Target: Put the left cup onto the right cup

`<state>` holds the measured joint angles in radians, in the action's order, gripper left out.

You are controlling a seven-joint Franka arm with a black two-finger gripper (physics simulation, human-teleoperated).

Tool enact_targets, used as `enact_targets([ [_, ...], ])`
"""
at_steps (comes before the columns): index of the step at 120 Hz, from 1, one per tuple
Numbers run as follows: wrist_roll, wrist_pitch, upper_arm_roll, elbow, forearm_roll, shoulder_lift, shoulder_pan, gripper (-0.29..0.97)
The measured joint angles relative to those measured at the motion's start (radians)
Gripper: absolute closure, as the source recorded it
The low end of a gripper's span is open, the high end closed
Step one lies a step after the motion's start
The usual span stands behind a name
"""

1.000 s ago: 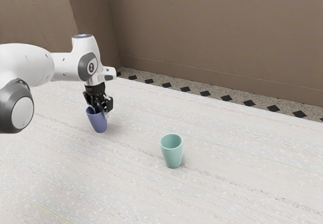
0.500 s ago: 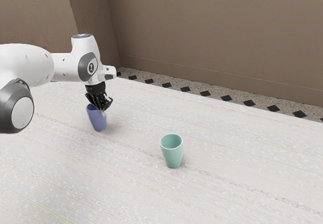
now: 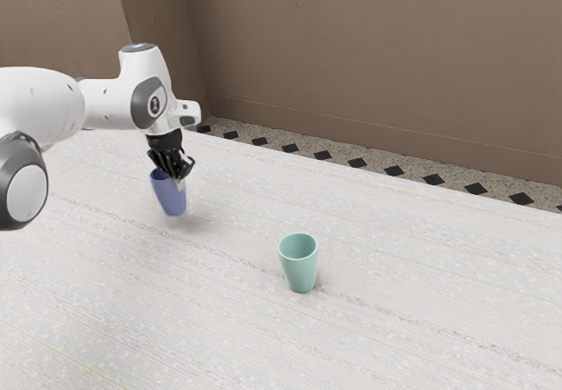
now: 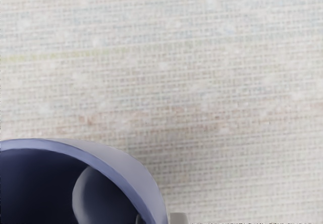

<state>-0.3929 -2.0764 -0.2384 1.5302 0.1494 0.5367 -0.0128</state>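
Note:
A blue cup (image 3: 169, 193) hangs tilted just above the table at the exterior view's left, with my black gripper (image 3: 175, 173) shut on its rim. In the wrist view the blue cup's rim and dark inside (image 4: 75, 178) loom large right under my hand, over the pale table. A teal cup (image 3: 299, 263) stands upright on the table toward the exterior view's middle, well apart from the blue cup and to its lower right.
The table (image 3: 421, 258) is a pale woven surface stretching to the exterior view's right. Brown walls (image 3: 369, 47) rise behind, with a strip of speckled floor with black diamond tiles (image 3: 356, 162) along the table's far edge.
The blue cup has risen off the table with my gripper shut on it, and my arm has lifted slightly. The teal cup has stayed put.

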Motion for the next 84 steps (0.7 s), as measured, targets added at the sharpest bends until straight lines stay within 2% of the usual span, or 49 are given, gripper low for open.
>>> enact_targets([
  [35, 0.0, 0.05, 0.027, 0.003, -0.003, -0.059, 0.019, 0.78],
  [84, 0.005, 0.138, 0.038, 0.016, -0.024, -0.153, 0.125, 0.79],
])
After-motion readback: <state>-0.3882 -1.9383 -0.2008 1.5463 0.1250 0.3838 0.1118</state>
